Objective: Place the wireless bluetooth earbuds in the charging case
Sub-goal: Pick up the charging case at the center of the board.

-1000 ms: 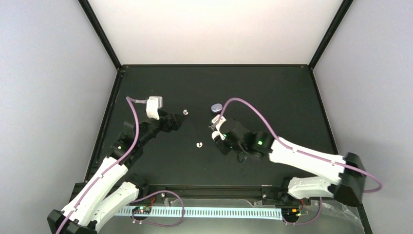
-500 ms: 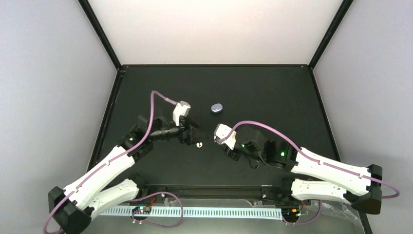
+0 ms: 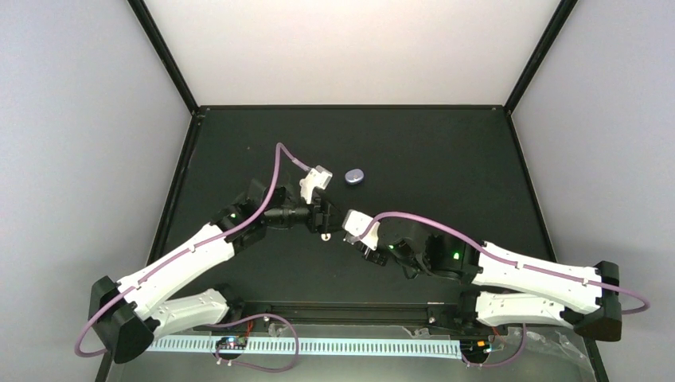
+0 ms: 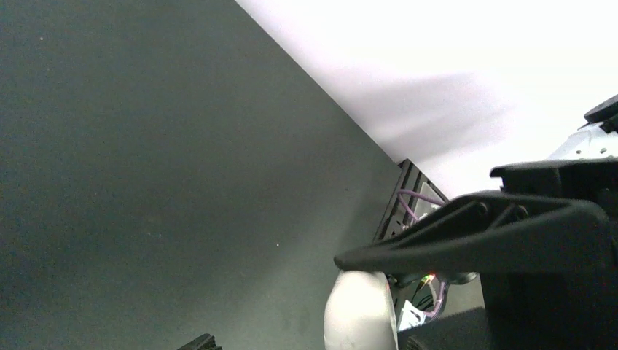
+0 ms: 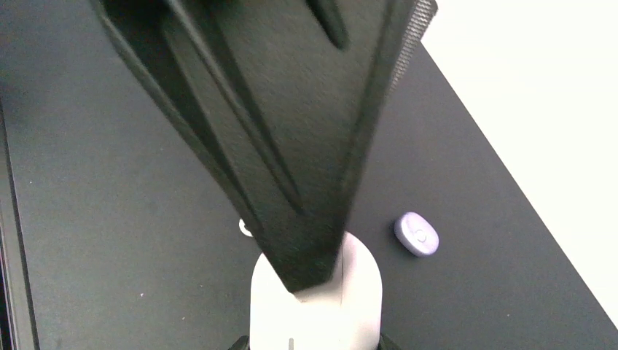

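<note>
A: Fingers (image 5: 277, 131) of the right gripper (image 5: 315, 275)?
B: Apart, holding nothing.
A: Left gripper (image 3: 321, 224)?
B: One finger (image 4: 466, 237) in view; open or closed, cannot tell.
A: Earbuds?
B: One white bud (image 3: 324, 236) lies on the table (image 3: 446, 151), just beside the left gripper's tip, between the grippers.
A: Case (image 3: 354, 176)?
B: Lilac, farther back, apart from both arms; lid apparently shut.
</note>
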Motion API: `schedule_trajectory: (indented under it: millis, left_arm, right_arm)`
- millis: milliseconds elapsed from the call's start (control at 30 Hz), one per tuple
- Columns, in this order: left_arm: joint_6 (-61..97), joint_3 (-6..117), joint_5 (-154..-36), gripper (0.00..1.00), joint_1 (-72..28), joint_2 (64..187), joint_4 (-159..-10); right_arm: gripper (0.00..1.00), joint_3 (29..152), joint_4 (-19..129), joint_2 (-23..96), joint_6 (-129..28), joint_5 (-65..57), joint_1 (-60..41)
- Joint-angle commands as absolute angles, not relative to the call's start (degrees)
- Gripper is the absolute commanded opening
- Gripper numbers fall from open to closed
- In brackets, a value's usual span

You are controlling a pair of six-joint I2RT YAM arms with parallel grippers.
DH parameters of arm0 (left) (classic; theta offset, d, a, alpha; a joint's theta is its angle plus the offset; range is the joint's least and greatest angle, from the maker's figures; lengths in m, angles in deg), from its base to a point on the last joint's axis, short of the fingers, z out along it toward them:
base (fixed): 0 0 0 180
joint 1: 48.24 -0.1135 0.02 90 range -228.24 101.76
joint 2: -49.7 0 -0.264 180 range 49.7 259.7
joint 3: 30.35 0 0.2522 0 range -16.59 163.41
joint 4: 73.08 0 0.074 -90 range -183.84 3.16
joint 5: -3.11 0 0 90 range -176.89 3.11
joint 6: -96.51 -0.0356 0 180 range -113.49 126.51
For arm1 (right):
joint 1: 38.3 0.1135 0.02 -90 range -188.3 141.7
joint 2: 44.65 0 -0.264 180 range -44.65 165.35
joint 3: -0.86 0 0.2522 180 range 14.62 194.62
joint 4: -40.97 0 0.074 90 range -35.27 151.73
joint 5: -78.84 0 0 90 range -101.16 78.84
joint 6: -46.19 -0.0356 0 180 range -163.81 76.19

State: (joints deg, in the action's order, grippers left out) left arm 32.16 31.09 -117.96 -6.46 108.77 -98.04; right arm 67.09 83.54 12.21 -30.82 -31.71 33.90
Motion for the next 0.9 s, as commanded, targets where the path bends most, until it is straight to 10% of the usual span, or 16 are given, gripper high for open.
schedule_trajectory:
  millis: [0,867]
  left_arm:
    - [34.83,34.52,-117.45,0.65,-5.80,110.60,-99.12]
    - [39.50,31.46,-117.91,0.37,-1.66,112.11,-93.92]
  right_arm:
    - [0.01,69.48,81.98,13.29,-30.30,-34.57,35.22]
    - [0.01,69.32,78.30,13.90,-33.35,-37.35,35.58]
